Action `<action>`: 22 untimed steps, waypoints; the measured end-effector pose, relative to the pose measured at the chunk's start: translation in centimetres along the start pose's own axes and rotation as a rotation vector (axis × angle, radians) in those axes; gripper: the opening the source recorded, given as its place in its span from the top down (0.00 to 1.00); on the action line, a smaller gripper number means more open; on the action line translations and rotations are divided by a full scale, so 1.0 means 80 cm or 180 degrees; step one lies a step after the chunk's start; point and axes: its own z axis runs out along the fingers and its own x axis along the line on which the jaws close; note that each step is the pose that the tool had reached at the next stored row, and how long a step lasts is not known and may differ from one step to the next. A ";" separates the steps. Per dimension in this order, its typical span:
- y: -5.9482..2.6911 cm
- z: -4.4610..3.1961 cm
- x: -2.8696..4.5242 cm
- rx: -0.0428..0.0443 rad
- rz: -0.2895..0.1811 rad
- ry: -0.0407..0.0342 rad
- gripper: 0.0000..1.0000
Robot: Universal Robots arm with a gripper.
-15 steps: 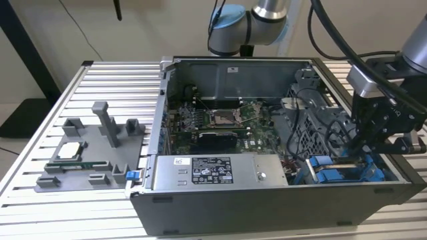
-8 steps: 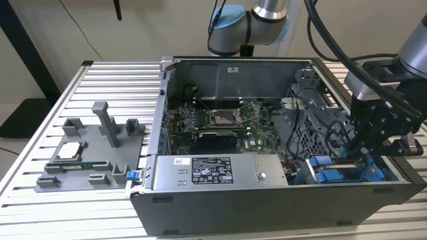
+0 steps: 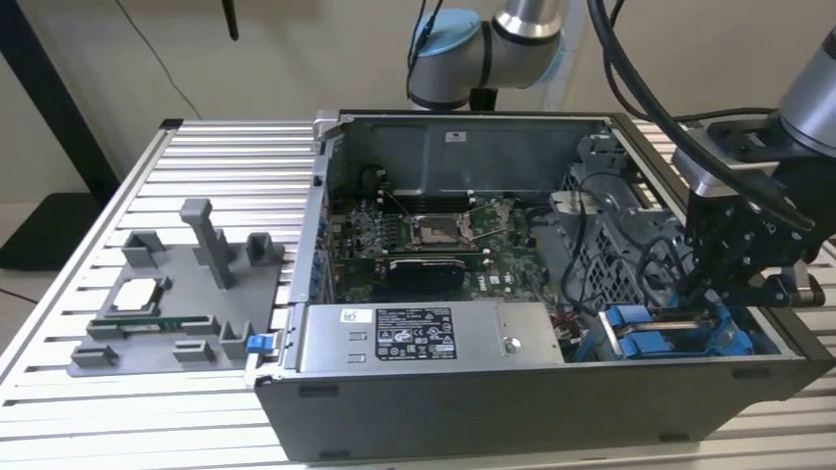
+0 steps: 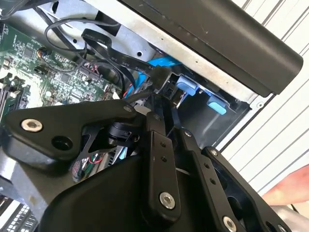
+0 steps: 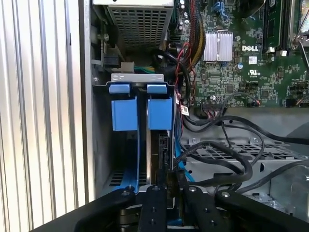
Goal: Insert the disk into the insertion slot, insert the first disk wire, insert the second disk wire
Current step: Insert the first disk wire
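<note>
Disk [image 5: 162,145] stands edge-on inside the slot [image 5: 140,77]: probably rigid, weighty, shock-sensitive, best handled by its blue frame [image 5: 159,113]. Nearly closed, the end effector [image 5: 171,182] pinches a black wire plug [image 4: 161,76].

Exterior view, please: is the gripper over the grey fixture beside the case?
No, the gripper is at the blue insertion slot inside the case.

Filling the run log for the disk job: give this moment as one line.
gripper: at insertion slot, inside computer case | disk: apparently edge-on in slot | wires: black cable close to gripper
</note>
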 end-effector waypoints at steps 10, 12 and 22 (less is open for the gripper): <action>0.000 0.0009 0.0017 0.0001 0.0028 -0.0001 1.00; 0.000 0.0010 0.0018 0.0002 0.0031 0.0000 1.00; 0.000 0.0110 0.0026 -0.0021 0.0066 -0.0001 0.00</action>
